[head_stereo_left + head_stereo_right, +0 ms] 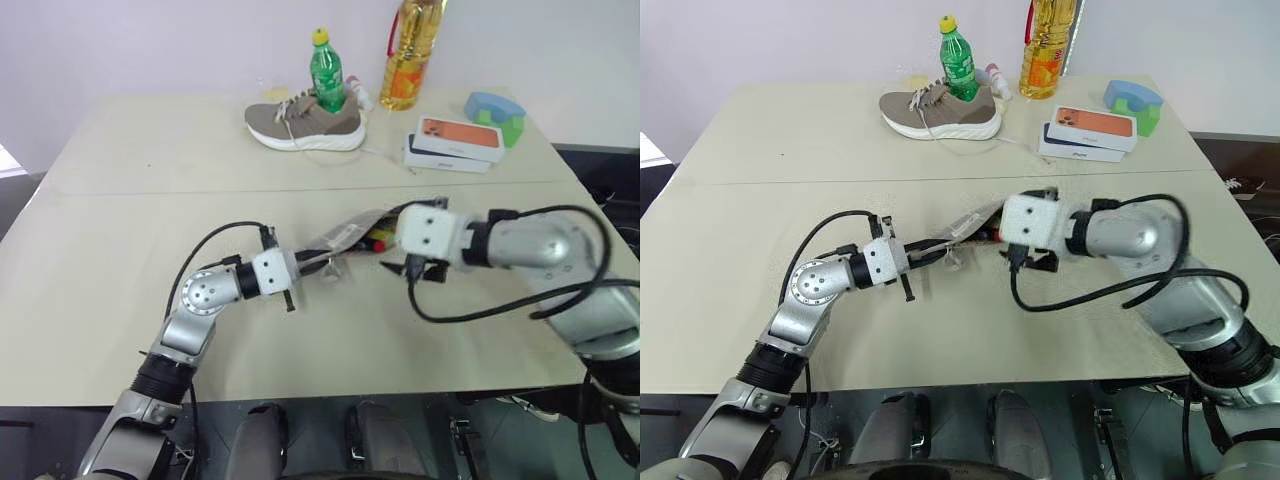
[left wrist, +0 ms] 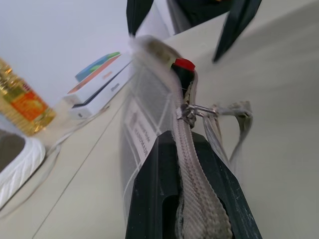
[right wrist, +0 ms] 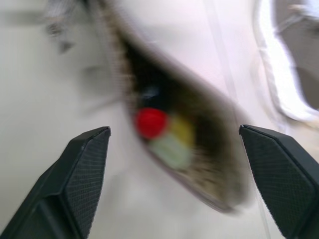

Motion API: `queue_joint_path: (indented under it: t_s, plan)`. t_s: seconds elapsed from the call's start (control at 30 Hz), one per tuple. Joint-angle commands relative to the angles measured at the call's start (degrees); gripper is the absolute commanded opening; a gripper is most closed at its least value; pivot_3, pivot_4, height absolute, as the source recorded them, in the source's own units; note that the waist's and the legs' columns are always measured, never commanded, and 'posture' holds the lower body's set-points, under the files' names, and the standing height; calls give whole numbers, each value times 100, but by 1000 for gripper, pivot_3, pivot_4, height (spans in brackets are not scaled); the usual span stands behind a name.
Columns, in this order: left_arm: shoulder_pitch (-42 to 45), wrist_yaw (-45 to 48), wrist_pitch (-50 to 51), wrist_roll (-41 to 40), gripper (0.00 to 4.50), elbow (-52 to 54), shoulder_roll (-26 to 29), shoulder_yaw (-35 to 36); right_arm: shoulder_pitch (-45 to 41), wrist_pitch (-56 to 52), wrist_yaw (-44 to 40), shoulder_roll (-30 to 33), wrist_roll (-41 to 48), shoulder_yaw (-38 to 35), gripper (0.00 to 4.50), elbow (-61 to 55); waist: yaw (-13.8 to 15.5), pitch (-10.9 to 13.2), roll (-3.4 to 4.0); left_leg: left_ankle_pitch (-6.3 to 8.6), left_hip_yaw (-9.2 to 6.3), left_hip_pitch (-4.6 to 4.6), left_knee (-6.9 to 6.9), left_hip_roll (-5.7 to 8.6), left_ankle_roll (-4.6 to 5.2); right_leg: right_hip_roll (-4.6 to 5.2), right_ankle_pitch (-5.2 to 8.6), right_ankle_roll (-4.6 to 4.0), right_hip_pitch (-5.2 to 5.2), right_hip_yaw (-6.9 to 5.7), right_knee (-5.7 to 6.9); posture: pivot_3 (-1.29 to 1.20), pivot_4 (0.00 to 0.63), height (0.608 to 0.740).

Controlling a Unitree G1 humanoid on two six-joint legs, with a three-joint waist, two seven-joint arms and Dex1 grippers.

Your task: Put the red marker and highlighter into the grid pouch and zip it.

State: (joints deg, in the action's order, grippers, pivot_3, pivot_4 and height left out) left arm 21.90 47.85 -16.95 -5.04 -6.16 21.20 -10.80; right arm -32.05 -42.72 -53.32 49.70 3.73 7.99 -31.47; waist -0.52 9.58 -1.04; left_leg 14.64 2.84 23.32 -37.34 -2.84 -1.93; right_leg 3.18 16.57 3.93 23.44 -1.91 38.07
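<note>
Pouch: mid-table, lifted at one end, mouth open, zipper unclosed.
Marker: inside pouch, red end showing at the mouth.
Highlighter: inside pouch, just beside the marker.
Left gripper: clamped on the pouch's zipper edge, pull tab hanging past its fingers.
Right gripper: fingers wide apart, empty, facing the pouch mouth.
Far edge of table: shoe, green bottle, oil bottle, two boxes, blue-green object.
</note>
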Motion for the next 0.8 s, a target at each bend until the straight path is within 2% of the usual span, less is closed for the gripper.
queue_joint_path:
  t_s: [0.03,0.2,0.4,0.63,0.8]
  plan:
    - [264,-319,434,-485,0,-4,-222,396,-48,-522,-68,-167,802,-855,4435,-315,3,0,0,0,-1,0,-1,0,0,0,0,0,0,0,0,0,150,740]
    - [486,-543,1064,-938,0,7,-668,573,283,-1339,214,-729,1709,-1116,4435,-727,8,0,-1,0,-5,1,-1,0,0,0,0,1,-4,-1,-2,0,150,740]
    - [557,-729,1601,-1342,0,187,-1060,703,89,-2012,1651,-2065,1633,-611,4435,-409,-17,-1,-1,0,-6,-2,-4,0,0,-2,-1,0,-2,0,9,0,150,740]
    - [566,-779,1780,-1440,0,250,-1134,755,-96,-1986,2447,-2699,1511,-270,4435,9,-12,0,-1,0,-7,3,-5,2,0,-2,-1,0,0,-1,4,0,150,740]
    - [487,-746,1760,-1388,0,328,-1144,694,-217,-1669,2748,-2868,1348,-138,4435,387,-11,0,-1,0,-6,3,-5,3,0,-1,-1,0,0,0,3,0,150,740]
